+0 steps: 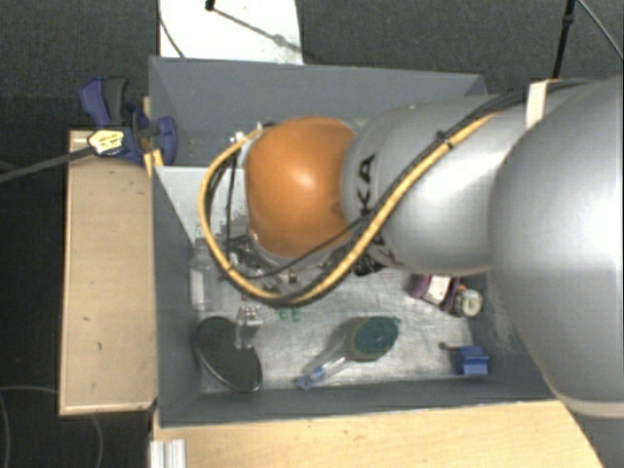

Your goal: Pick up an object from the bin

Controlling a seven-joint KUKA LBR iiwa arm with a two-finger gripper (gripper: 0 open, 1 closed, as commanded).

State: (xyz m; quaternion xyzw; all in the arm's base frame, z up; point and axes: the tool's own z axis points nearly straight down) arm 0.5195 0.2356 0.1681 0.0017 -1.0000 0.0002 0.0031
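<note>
black flat round disc (pixel 226 357), near-left corner of bin (pixel 322 91); jaws' state: cannot tell.

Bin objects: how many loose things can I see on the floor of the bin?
5: a black disc lower left, a clear plastic bottle above it, a green-headed brush lower middle, a blue block lower right, a purple-white item beside the arm. More may hide under it.
</note>
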